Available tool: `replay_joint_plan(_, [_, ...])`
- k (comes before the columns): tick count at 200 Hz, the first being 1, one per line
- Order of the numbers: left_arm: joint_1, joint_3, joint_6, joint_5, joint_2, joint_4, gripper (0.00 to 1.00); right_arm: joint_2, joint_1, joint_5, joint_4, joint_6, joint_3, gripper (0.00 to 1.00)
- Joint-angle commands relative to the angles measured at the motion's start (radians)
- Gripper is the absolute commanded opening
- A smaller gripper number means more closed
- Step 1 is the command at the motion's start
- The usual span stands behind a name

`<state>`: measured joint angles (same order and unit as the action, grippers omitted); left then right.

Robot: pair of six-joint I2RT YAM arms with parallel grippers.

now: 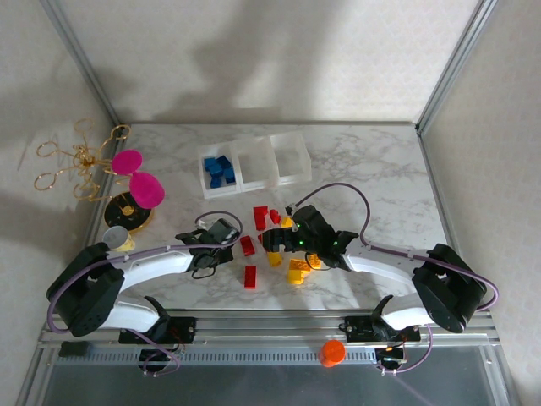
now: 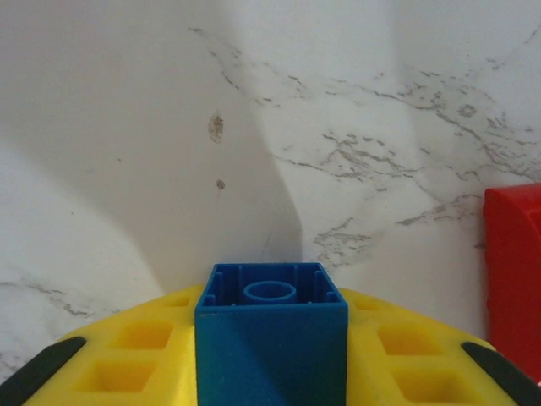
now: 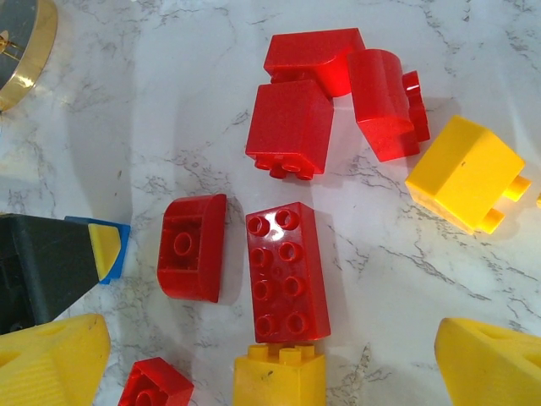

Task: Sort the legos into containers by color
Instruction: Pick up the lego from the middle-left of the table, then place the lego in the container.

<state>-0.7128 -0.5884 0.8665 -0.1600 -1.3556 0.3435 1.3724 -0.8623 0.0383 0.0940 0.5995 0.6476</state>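
Marble surface, bricks scattered, and the blue brick (image 2: 270, 338) is pinched between the left gripper's (image 1: 218, 235) yellow pads (image 2: 135, 355), a red brick (image 2: 516, 279) just to its right. Well ahead sits the tray (image 1: 239, 165), blues (image 1: 220, 169) in its left compartment. Close by, the right gripper (image 1: 277, 240) hangs spread over reds and yellows. A hasty lift could clip it, or the brick could twist free.
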Motion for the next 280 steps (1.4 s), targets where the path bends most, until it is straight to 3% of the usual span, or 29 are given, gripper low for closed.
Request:
replay_joint_plan(1, [-0.007,-0.023,0.001,-0.066,0.041,0.045,0.28,-0.023,-0.010,0.010,0.021,0.010,0.018,0.99])
replay_joint_plan(76, [0.055,-0.331,-0.148,-0.195,0.003,0.127,0.23,-0.080,0.066,0.003,0.007,0.033,0.061,0.99])
replay_joint_plan(122, [0.209,-0.589,-0.276,-0.189,-0.220,0.066,0.20,-0.025,0.126,-0.002,0.045,0.008,0.125,0.99])
replay_joint_plan(200, [0.352,-0.911,-0.354,-0.215,-0.610,0.003,0.21,0.043,0.163,-0.009,0.044,-0.023,0.182,0.99])
replay_joint_plan(224, [0.365,-0.940,-0.364,-0.160,-0.666,-0.032,0.27,0.056,0.164,-0.013,0.035,-0.036,0.186,0.99])
replay_joint_plan(280, [0.367,-0.988,-0.400,-0.172,-0.668,0.006,0.49,0.081,0.163,-0.032,-0.019,-0.084,0.213,0.99])
